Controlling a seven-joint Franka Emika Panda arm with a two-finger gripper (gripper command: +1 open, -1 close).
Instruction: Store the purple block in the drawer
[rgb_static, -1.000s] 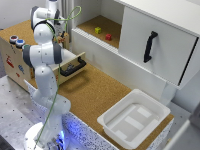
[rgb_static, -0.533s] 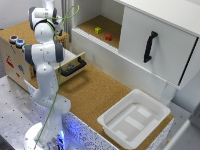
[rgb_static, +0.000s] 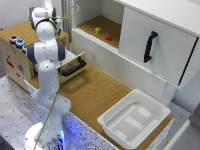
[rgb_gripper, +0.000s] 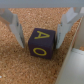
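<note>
In the wrist view the purple block (rgb_gripper: 42, 42), with yellow letters on its faces, sits on a cork surface. My gripper (rgb_gripper: 39, 42) is open, with one finger (rgb_gripper: 15, 29) on each side of the block and a small gap showing at each side. In the exterior view the arm (rgb_static: 47, 50) reaches over the light wooden box (rgb_static: 15, 62) and hides both the gripper and the block. The pale wooden drawer (rgb_static: 75, 61) with its black curved handle (rgb_static: 74, 68) stands pulled open from the box's front.
A white plastic tub (rgb_static: 134, 117) stands on the cork table at the front right. A white cabinet with a sliding door and black vertical handle (rgb_static: 149, 46) holds a yellow block (rgb_static: 98, 30) and a red block (rgb_static: 108, 36). Coloured buttons (rgb_static: 16, 41) sit on the box.
The arm has barely shifted over the box. The drawer stays open and the tub has not moved.
</note>
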